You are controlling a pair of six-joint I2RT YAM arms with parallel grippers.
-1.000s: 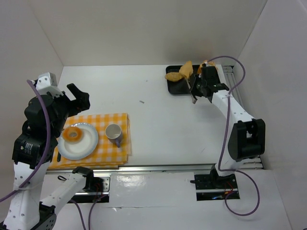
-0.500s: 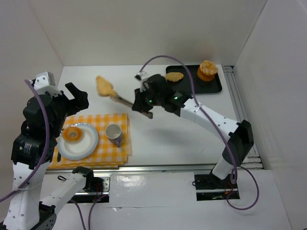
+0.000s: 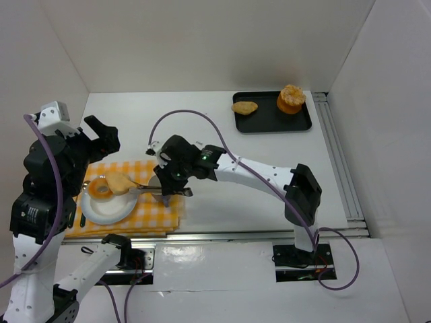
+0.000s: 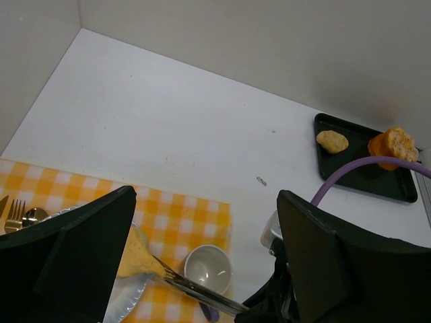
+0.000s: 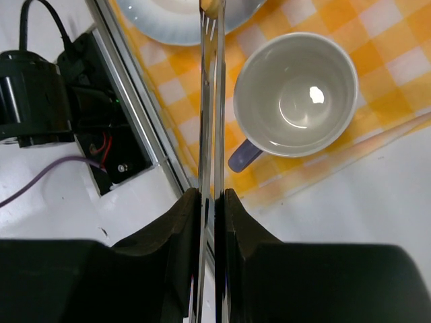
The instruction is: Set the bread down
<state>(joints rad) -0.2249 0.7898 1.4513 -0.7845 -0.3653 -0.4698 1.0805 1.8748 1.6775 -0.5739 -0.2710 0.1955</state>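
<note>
A pale yellow piece of bread (image 3: pixel 120 182) (image 4: pixel 138 259) is pinched in the tips of metal tongs (image 3: pixel 145 190) (image 5: pixel 210 101) over the white plate (image 3: pixel 101 212), beside a ring-shaped pastry (image 3: pixel 102 189). Whether the bread touches the plate I cannot tell. My right gripper (image 3: pixel 172 178) (image 5: pixel 209 202) is shut on the tongs' handles, reaching left across the white cup (image 3: pixel 159 183) (image 5: pixel 296 94). My left gripper (image 3: pixel 101 134) (image 4: pixel 205 195) hangs open above the cloth's far edge, holding nothing.
Plate and cup stand on a yellow checked cloth (image 3: pixel 161 215). A fork and spoon (image 4: pixel 17 212) lie at its left. A black tray (image 3: pixel 269 121) at the back right carries another bread piece (image 3: pixel 244 106) and an orange pastry (image 3: pixel 291 99).
My right arm swung from the black tray across the table to the left, carrying the bread in the tongs down to the plate. The left arm barely shifted.
</note>
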